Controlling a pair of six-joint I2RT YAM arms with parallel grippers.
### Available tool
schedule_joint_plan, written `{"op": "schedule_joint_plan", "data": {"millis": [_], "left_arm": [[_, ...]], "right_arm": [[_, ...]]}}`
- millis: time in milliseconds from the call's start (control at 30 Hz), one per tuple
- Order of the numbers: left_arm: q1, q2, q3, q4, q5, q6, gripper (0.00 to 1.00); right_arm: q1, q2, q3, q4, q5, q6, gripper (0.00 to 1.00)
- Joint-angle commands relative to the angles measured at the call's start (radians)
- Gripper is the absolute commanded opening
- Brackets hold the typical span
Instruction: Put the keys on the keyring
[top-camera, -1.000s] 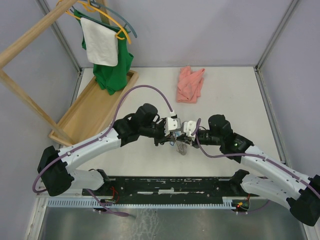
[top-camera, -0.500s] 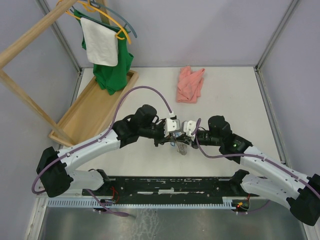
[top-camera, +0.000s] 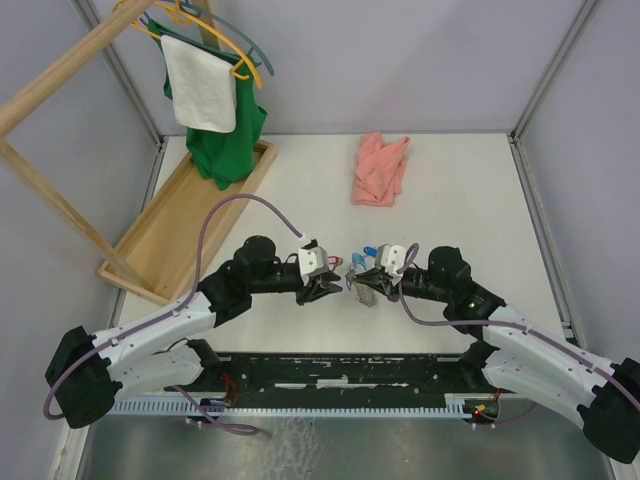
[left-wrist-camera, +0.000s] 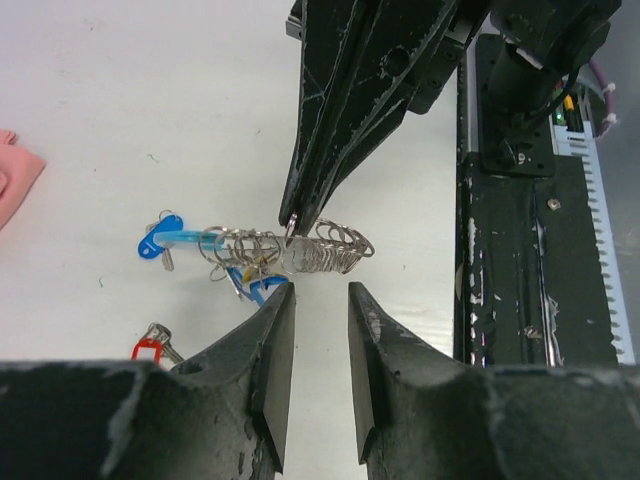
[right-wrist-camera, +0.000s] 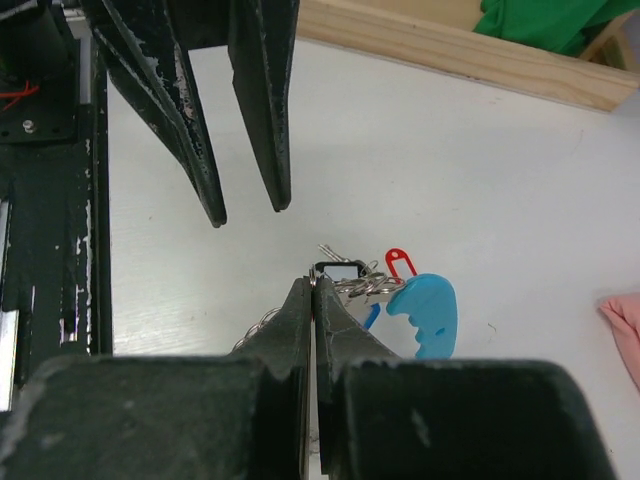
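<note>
left gripper (left-wrist-camera: 320, 292) slightly spread, just beside keyring (left-wrist-camera: 330, 255) | right gripper (right-wrist-camera: 313, 290) pinching keyring (table (top-camera: 470, 200) edges well away)

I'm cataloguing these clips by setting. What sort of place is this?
Probably a robot-manipulation test cell: a white table boxed in by grey panel walls, two arms bolted at its near edge, and props like a clothes rack and the keyring.

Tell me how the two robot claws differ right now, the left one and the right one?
The left gripper has its jaws parted and holds nothing; the right gripper is pinched shut on the keyring. The left gripper hangs clear of the keyring, while the right gripper touches it. Both are black, two-fingered, and point at each other.
</note>
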Motion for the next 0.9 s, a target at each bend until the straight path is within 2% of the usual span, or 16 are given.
{"op": "schedule_joint_plan", "data": {"millis": [0, 233, 500, 867], "left_arm": [[0.02, -0.034, -0.108, 0.366, 0.052, -0.201, 0.35], [0.03, 0.059, -0.202, 0.666, 0.042, -0.323, 0.35], [0.055, 0.129, -0.221, 0.784, 0.053, -0.383, 0.35], [0.086, 0.196, -0.227, 0.887, 0.184, -0.417, 0.35]], "right_arm": [[-0.015, -0.047, -0.064, 0.285, 0.017, 0.121, 0.01], [-0.023, -0.063, -0.111, 0.407, 0.021, 0.193, 0.01], [-0.025, -0.068, -0.139, 0.474, 0.008, 0.245, 0.01], [-0.024, -0.075, -0.149, 0.479, -0.014, 0.247, 0.01]]}}
